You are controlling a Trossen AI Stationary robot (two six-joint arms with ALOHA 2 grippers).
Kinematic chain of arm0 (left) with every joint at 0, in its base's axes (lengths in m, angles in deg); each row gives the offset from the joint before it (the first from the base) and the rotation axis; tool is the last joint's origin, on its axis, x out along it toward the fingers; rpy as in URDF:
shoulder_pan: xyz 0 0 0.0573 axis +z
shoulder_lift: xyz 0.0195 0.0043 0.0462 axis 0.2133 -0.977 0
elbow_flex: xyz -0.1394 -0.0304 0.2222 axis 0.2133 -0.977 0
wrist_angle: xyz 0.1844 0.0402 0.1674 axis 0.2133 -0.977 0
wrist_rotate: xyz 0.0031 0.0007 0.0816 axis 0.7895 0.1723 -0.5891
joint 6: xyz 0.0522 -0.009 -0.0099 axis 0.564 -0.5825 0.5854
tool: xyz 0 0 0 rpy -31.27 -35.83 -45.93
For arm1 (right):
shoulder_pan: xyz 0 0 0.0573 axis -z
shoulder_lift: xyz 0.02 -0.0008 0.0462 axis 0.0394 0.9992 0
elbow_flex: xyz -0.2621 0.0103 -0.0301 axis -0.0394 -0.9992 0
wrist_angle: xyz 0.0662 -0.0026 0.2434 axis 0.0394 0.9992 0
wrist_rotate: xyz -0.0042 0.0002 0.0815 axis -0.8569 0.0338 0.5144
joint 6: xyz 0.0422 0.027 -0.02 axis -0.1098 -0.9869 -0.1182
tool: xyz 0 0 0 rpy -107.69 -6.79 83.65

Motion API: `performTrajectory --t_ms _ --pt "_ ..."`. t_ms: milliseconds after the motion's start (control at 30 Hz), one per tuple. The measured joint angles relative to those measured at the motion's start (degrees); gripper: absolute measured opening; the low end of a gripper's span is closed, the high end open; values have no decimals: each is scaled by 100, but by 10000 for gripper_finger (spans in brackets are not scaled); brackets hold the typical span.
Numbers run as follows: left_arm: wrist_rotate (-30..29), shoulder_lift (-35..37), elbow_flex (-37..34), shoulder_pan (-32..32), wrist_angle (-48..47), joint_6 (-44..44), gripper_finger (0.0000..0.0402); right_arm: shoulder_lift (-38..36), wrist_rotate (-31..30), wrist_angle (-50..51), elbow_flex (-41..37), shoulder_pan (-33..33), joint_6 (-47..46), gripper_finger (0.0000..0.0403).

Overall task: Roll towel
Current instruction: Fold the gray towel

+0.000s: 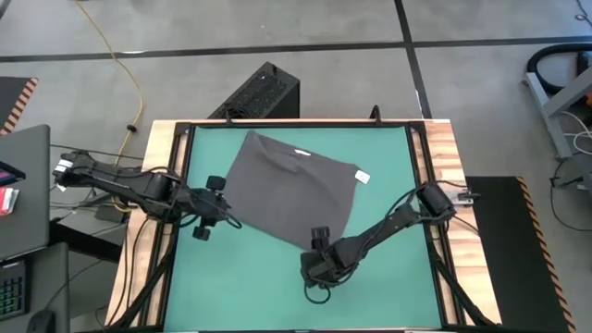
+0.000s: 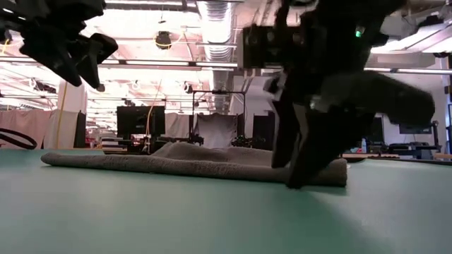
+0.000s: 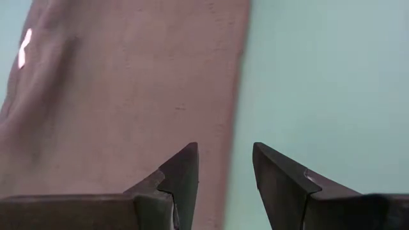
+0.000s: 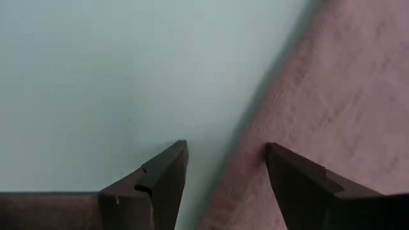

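Wrist views alone show both hands, left hand point(image 3: 223, 167), right hand point(image 4: 227, 167), open astride towel point(image 1: 291, 190) edges

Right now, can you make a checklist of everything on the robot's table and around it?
Surface: green tabletop in a wooden frame, towel lying on it.
Job's things: dark grey towel lies flat and unrolled, white label at its edge.
Clutter: nothing seen on the table.
Grippers: left gripper open, above the towel's left edge; right gripper open, down at the towel's near corner.
Cables: yellow cable on the floor; dark cables along both arms.
Surroundings: concrete floor, black box behind the table, laptop to the left.
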Motion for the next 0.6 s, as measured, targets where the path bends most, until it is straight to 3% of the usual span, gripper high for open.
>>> performTrajectory --t_ms 200,433,600 --pt "-41 -171 -25 0 164 -24 138 158 2 170 10 95 -418 231" --pt "27 -615 -109 -9 650 -140 138 84 -703 673 -19 -73 -909 155" --pt "-32 -1050 -107 -7 1083 -87 138 99 -655 922 -21 -87 -1136 110"
